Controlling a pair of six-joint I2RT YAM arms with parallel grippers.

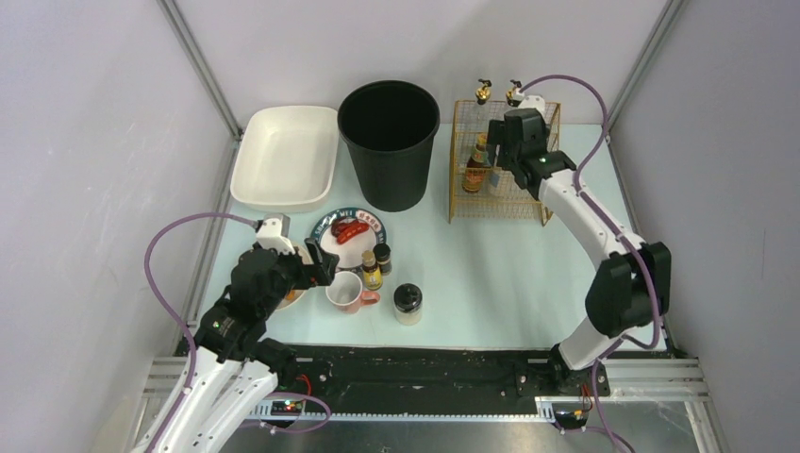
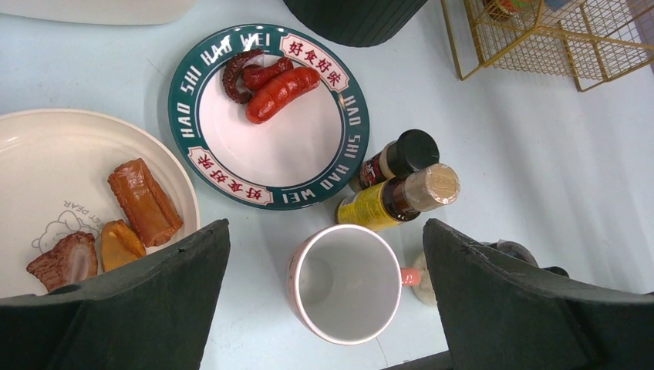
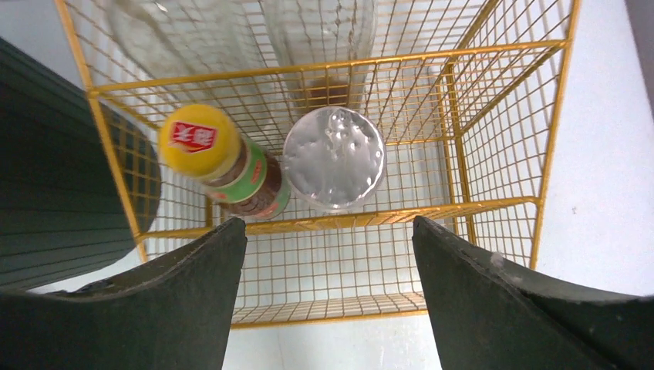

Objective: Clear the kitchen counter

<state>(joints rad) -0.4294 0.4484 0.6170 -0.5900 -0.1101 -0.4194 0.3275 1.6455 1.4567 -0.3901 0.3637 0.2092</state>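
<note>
On the pale mint kitchen counter (image 1: 491, 274) stand a green-rimmed plate (image 2: 351, 131) with sausages (image 2: 271, 85), a cream plate (image 2: 46, 169) with browned food pieces, a pink mug (image 2: 347, 284), two spice bottles (image 2: 397, 196) and a black-lidded jar (image 1: 408, 304). My left gripper (image 2: 325, 223) hangs open above the mug, one finger on each side, touching nothing. My right gripper (image 3: 328, 220) is open and empty over the gold wire basket (image 3: 493, 154). In the basket stand a yellow-capped bottle (image 3: 220, 158) and a silver-lidded jar (image 3: 333, 158).
A black bin (image 1: 389, 142) stands at the back centre, just left of the basket (image 1: 500, 203). A white tray (image 1: 286, 156) lies at the back left. Grey walls and metal posts enclose the counter, and a black rail (image 1: 425, 363) runs along the front.
</note>
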